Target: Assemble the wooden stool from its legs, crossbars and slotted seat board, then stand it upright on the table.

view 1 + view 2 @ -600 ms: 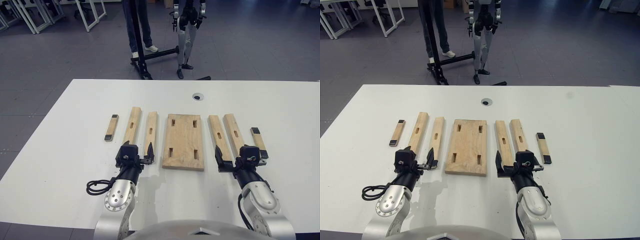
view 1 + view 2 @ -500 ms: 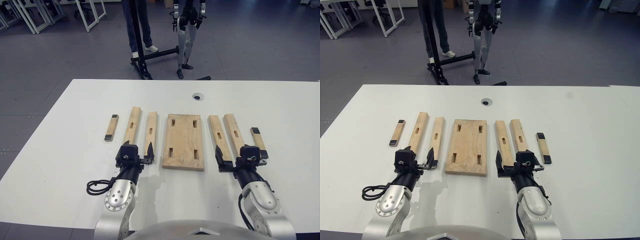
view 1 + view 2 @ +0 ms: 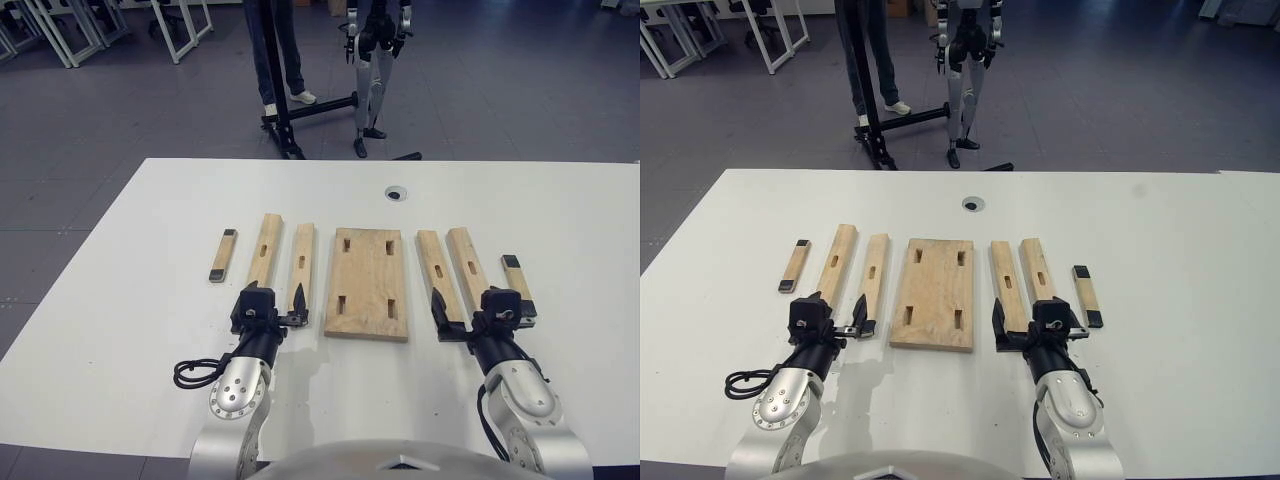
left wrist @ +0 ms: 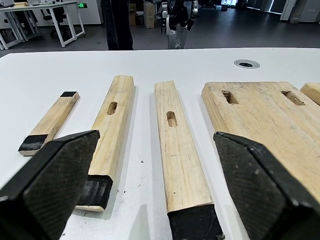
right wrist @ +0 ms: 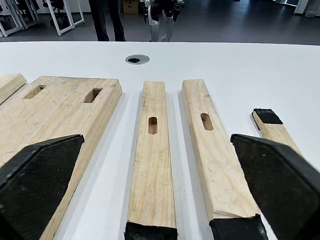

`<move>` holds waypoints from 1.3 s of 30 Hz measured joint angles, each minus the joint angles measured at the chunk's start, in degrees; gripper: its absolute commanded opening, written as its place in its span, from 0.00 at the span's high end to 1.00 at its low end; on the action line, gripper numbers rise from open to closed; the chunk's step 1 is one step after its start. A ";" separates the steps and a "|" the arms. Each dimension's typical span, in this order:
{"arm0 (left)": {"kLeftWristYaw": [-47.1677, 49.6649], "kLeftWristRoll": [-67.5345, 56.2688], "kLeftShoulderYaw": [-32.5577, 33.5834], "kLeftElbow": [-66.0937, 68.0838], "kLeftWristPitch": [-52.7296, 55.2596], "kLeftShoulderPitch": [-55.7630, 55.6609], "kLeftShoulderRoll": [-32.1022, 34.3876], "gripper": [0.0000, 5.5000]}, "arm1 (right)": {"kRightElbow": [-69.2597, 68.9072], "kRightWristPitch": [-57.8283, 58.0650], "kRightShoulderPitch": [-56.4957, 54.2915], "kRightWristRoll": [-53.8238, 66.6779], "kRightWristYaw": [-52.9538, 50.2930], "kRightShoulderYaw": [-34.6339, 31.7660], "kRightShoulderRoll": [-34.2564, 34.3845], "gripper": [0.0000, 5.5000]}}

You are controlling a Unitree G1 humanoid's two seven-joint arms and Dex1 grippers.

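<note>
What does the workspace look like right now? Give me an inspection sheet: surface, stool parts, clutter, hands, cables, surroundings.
Surface: white table, cable port near the far edge.
Job's things: seat board flat in the middle; left legs and left crossbar on one side, right legs and right crossbar on the other; nothing joined.
Clutter: nothing seen.
Hands: left hand open at the left legs' near ends; right hand open at the right legs' near ends; both hold nothing.
Cables: black cable loop on the table beside the left arm.
Surroundings: grey floor, another robot on a stand beyond the table.
</note>
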 measured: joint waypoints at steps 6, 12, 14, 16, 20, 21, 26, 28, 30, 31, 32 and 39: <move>-0.06 -0.06 0.21 0.02 -0.04 0.03 0.02 0.23 | 0.07 -0.01 0.03 0.39 -0.05 0.18 0.06 0.00; -0.05 -0.05 0.23 0.01 -0.04 0.05 0.00 0.23 | 0.07 -0.01 0.03 0.41 -0.04 0.25 0.05 0.08; -0.05 -0.04 0.22 0.01 -0.04 0.05 0.00 0.23 | 0.07 -0.01 0.03 0.42 -0.03 0.23 0.05 0.08; -0.05 -0.04 0.23 0.01 -0.04 0.04 0.00 0.23 | 0.07 -0.01 0.02 0.41 -0.05 0.23 0.05 0.08; -0.04 -0.03 0.25 0.01 -0.03 -0.37 -0.01 0.23 | 0.15 -0.01 -0.11 0.41 -0.11 0.23 0.06 0.08; -0.04 -0.03 0.28 0.01 -0.03 -0.50 -0.01 0.23 | 0.17 -0.01 -0.22 0.41 -0.11 0.23 0.06 0.08; 0.06 -0.01 0.41 -0.01 -0.16 0.67 -0.14 0.23 | 1.17 2.16 -1.92 3.82 2.29 -5.20 -1.60 0.08; 0.11 0.10 0.42 0.00 -0.53 1.43 -0.12 0.23 | 1.71 4.65 -8.16 6.07 3.50 -9.33 -3.86 0.08; 0.20 0.52 0.20 0.06 -1.64 1.79 -0.13 0.23 | 4.01 6.72 -17.18 8.85 5.10 -15.24 -7.74 0.08; 0.27 0.57 0.04 0.08 -1.89 2.18 -0.17 0.23 | 7.85 7.58 -22.18 10.17 6.29 -18.74 -10.99 0.08; 0.33 0.61 -0.01 0.12 -2.00 2.73 -0.32 0.23 | 10.35 7.59 -24.84 10.58 7.18 -21.02 -13.16 0.08; 0.48 0.84 -0.73 0.15 -2.99 3.80 -0.68 0.23 | 26.40 7.41 -21.88 13.96 18.35 -24.03 -20.41 0.08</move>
